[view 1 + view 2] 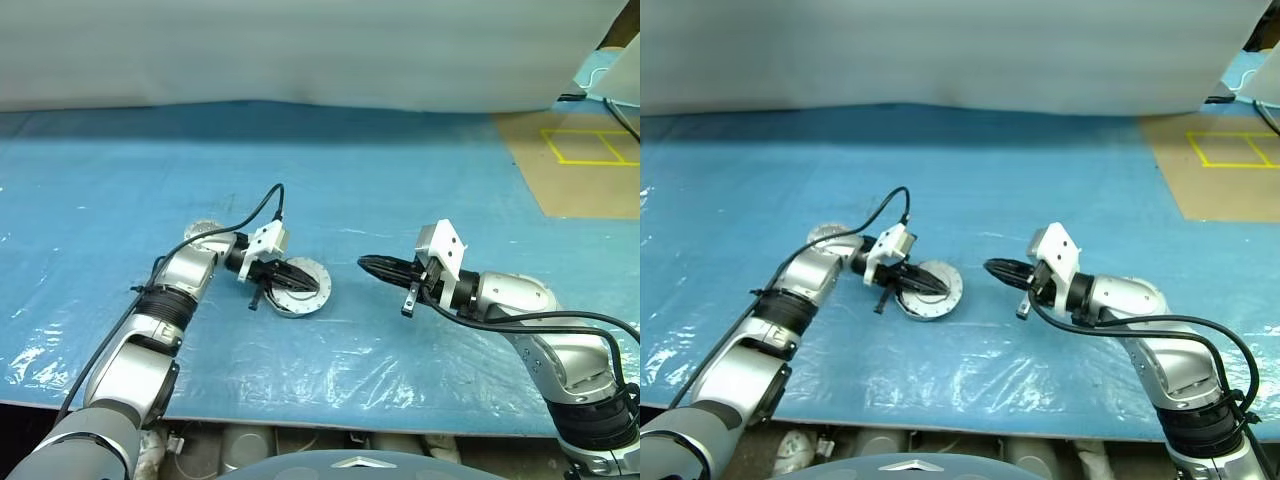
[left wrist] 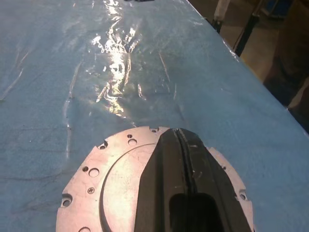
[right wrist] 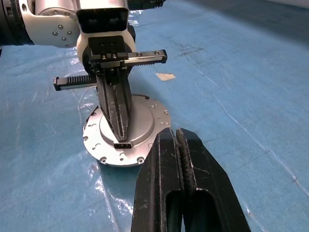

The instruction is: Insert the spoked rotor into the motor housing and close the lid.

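The lid (image 1: pixel 298 290), a silvery-grey round disc with a raised centre and small holes around its flange, sits under my left gripper. My left gripper (image 1: pixel 312 281) is shut and stretches across the lid's top (image 3: pixel 140 121); I cannot tell whether it touches. Its fingertips (image 2: pixel 177 133) end near the disc's edge. My right gripper (image 1: pixel 362 263) is shut and empty, hovering a short way to the right of the lid, pointing at it. The spoked rotor is out of view. The motor housing cannot be made out. A small round silvery part peeks out behind my left forearm, mostly hidden.
Crinkled blue plastic sheet (image 1: pixel 400 190) covers the table, whose front edge (image 1: pixel 300 425) runs just below my arms. Brown floor with a yellow taped square (image 1: pixel 590 148) lies at the back right. A small scrap of tape (image 3: pixel 165 76) sits on the sheet beyond the lid.
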{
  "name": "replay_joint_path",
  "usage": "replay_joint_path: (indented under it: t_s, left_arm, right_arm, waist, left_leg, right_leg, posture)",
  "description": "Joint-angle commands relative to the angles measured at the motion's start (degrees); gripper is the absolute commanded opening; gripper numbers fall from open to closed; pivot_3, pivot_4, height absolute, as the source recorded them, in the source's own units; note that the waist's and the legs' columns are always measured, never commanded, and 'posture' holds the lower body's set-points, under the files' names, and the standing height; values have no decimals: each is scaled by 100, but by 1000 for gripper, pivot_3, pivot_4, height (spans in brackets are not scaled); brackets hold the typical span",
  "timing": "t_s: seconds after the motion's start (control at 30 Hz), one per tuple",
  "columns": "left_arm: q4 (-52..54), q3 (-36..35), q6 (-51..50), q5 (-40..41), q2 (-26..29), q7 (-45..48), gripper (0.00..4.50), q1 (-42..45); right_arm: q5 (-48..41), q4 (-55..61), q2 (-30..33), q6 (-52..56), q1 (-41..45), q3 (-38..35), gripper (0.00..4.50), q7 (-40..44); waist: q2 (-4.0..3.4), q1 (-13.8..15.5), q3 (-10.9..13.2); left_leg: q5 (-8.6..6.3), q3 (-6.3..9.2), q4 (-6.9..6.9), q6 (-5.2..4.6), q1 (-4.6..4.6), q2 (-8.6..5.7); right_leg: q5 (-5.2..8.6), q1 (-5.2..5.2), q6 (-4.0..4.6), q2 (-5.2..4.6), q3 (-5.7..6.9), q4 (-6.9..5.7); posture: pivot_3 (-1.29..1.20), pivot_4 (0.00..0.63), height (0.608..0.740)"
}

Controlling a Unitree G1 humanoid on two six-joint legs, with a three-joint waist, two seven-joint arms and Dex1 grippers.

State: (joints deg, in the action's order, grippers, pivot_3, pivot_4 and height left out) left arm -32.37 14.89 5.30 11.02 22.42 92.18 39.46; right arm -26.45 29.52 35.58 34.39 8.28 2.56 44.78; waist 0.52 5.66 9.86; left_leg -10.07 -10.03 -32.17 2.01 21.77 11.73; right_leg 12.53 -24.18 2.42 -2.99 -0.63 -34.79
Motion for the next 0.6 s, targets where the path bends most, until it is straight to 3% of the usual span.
replay_joint_path:
  t_s: [0.03,0.2,0.3,0.37,0.53,0.6]
  left_arm:
    - [-125,295,540,-300,183,31,0,-48]
    - [-214,393,1216,-295,193,13,0,-42]
    - [704,-197,-263,732,-59,-306,0,67]
    - [1197,-386,-692,990,11,-419,0,44]
    - [2747,-956,-2207,1852,597,-881,0,-632]
    - [3192,-1009,-2382,1873,941,-872,0,-1031]
  right_arm:
    - [64,46,21,-152,34,61,33,19]
    - [138,-2,37,-186,69,139,33,71]
    - [237,-10,52,-229,113,207,33,77]
    - [195,16,53,-205,146,203,33,108]
    - [264,-122,24,-215,471,473,33,258]
    - [250,-242,-9,-214,688,562,33,355]
  waist:
    - [0,1,0]
    - [-12,-17,-7]
    - [-13,-10,-7]
    - [-6,-11,-2]
    - [-15,-121,-7]
    - [-19,-161,-6]
  left_leg:
    - [0,0,-1,0,0,0]
    - [0,-1,2,0,-29,1]
    - [0,-3,2,0,-34,-2]
    - [0,-3,-3,0,-21,-1]
    - [0,-3,3,1,-12,2]
    - [0,-3,11,2,-13,3]
  right_leg:
    - [0,1,0,-1,0,0]
    - [1,22,-2,0,-4,-2]
    - [2,27,-3,-5,-4,-5]
    - [1,19,-2,-6,-1,-7]
    - [4,6,2,2,-1,-6]
    - [8,3,5,3,0,-6]
  posture:
    - [0,150,740]
    - [0,150,740]
    - [0,150,740]
    - [0,150,740]
    - [0,150,740]
    - [0,150,740]
